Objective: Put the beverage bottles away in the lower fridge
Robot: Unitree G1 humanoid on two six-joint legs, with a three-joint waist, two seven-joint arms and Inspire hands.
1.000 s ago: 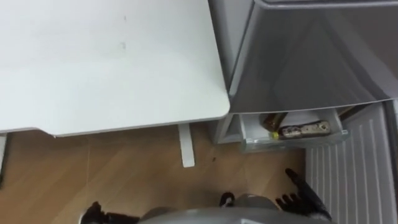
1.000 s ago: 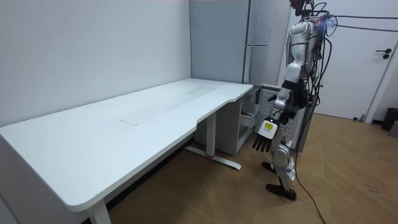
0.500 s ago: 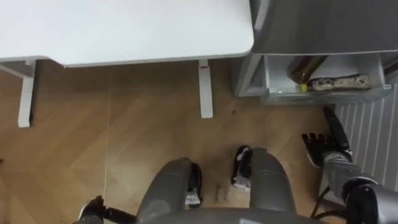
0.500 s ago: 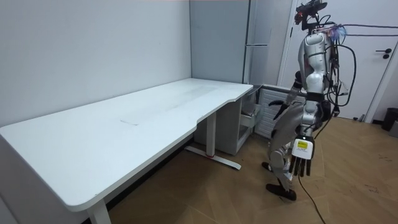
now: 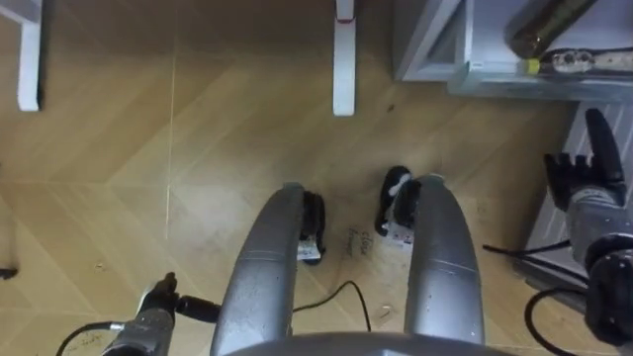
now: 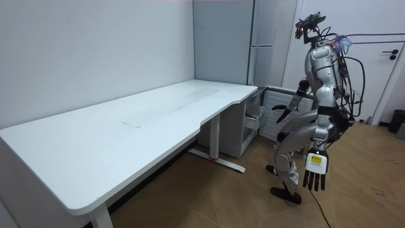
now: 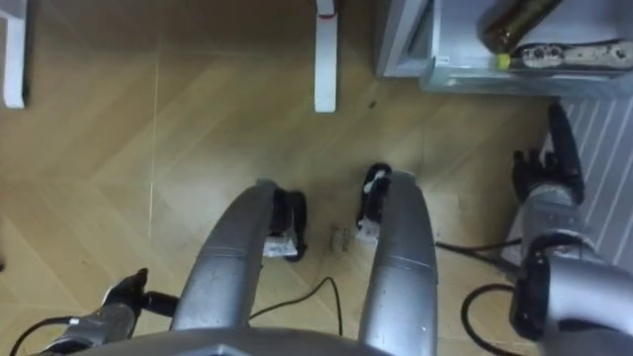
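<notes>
The robot stands with knees bent on the wood floor [image 5: 198,148] just in front of the fridge [image 6: 224,44], facing its low open drawer [image 5: 495,81]. A brown bottle [image 5: 539,22] lies tilted in that drawer, and a pale patterned packet [image 5: 584,61] lies beside it against the drawer's front wall; whether the packet is a drink cannot be told. The right hand [image 5: 584,178] is held out toward the fridge, just short of the drawer's front and apart from it, with its fingers straight and close together and pointing at the fridge. The left hand [image 6: 314,172] hangs low beside the robot, on the side away from the fridge, palm turned back, with its fingers straight, a little spread and pointing down at the floor. A white desk [image 6: 126,133] stands beside the fridge, and its leg [image 5: 343,59] comes down just left of the drawer
</notes>
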